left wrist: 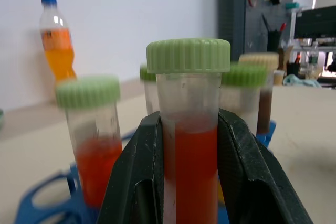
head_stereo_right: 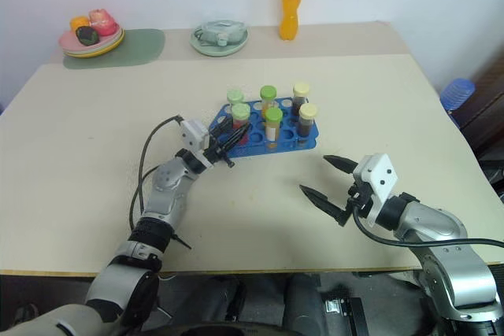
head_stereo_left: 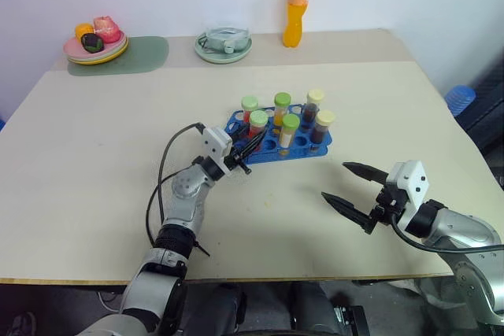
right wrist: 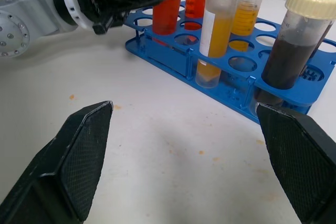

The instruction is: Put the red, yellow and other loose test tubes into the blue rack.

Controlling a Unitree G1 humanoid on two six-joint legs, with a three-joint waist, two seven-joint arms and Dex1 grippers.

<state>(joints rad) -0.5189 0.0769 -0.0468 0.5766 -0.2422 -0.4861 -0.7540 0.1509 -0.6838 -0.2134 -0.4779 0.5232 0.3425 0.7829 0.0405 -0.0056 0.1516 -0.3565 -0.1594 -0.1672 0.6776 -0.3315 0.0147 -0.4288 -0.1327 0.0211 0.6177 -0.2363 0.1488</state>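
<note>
While left tool [head_stereo_left: 250, 145] clamps red tube [left wrist: 189, 145] at rack [head_stereo_left: 319, 145] edge (upright), right tool [head_stereo_left: 346, 186] gapes over bare table [head_stereo_left: 94, 139]

Six capped tubes [head_stereo_left: 290, 131] before me, one blue rack [head_stereo_left: 323, 145], one orange bottle [head_stereo_left: 296, 5], my two hands [head_stereo_left: 246, 149].

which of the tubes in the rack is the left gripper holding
The red-liquid tube with the pale green cap at the blue rack's front-left corner. The left gripper's fingers clamp its sides; the other tubes stand free.
</note>
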